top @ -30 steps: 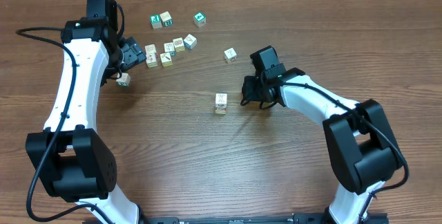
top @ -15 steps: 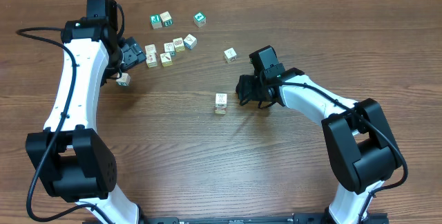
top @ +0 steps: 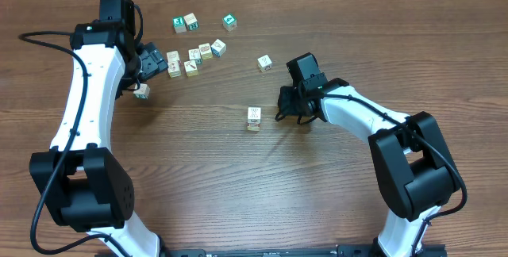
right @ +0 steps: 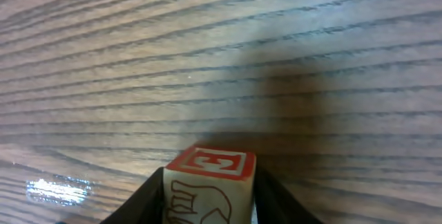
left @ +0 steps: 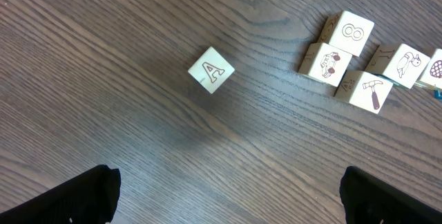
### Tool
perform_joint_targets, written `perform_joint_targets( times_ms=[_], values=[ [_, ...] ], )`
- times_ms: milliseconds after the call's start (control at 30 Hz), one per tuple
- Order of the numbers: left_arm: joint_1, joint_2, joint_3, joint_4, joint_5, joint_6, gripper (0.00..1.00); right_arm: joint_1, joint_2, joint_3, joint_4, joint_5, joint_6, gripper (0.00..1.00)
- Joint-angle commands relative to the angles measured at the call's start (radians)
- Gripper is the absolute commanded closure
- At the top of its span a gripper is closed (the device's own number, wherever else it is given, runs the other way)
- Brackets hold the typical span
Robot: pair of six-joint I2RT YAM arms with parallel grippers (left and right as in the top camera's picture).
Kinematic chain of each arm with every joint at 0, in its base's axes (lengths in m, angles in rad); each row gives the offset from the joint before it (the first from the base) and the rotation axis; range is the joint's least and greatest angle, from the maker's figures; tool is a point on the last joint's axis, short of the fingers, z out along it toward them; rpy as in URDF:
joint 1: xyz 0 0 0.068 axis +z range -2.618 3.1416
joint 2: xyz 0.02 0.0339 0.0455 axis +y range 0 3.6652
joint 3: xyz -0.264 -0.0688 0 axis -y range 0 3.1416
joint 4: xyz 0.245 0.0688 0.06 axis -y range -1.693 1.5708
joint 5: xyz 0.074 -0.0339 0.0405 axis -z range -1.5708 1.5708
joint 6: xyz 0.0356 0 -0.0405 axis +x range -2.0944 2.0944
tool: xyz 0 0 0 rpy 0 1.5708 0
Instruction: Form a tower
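At the bottom edge of the right wrist view, the right claw (right: pixel 210 200) is clamped on a red-edged cube (right: pixel 210 172), its fingers pressed against two opposite sides, with bare tabletop (right: pixel 207 44) beyond. In the middle of the overhead view the tower (top: pixel 253 118) stands free, just left of that claw, and seems to be two cubes high. It is probably light, stiff and smooth-faced, so a sideways nudge could topple it. Any hold should be square on opposite flat sides, and a new cube is best lowered straight down onto it. Farther up and left, the left claw (left: pixel 231 200) hangs spread wide over a letter cube (left: pixel 210 70), with loose cubes (top: pixel 198 51) scattered toward the upper edge.
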Motion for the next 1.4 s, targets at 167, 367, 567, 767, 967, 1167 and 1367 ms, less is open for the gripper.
perform_joint_targets(
  times_ms=[167, 367, 567, 767, 967, 1167, 1367],
  values=[
    [0.0, -0.016, 0.013, 0.001, 0.002, 0.013, 0.0, -0.002, 0.023, -0.008, 0.021, 0.013, 0.003, 0.57],
    [0.0, -0.016, 0.013, 0.001, 0.002, 0.012, 0.01, -0.002, 0.021, 0.012, 0.016, 0.013, 0.002, 0.59],
    [0.0, -0.016, 0.013, 0.001, 0.002, 0.013, 0.0, -0.002, 0.005, 0.029, 0.011, 0.013, -0.001, 0.62],
    [0.0, -0.016, 0.013, 0.001, 0.002, 0.013, 0.0, -0.002, 0.002, 0.031, 0.008, 0.032, -0.003, 0.61],
    [0.0, -0.016, 0.013, 0.001, 0.002, 0.013, 0.0, -0.002, 0.002, 0.032, 0.008, 0.043, -0.005, 0.58],
    [0.0, -0.016, 0.013, 0.001, 0.002, 0.013, 0.01, -0.002, 0.002, 0.053, -0.007, 0.043, -0.009, 0.58],
    [0.0, -0.016, 0.013, 0.001, 0.002, 0.013, 0.01, -0.002, 0.002, 0.078, -0.03, 0.043, -0.009, 0.58]
  ],
)
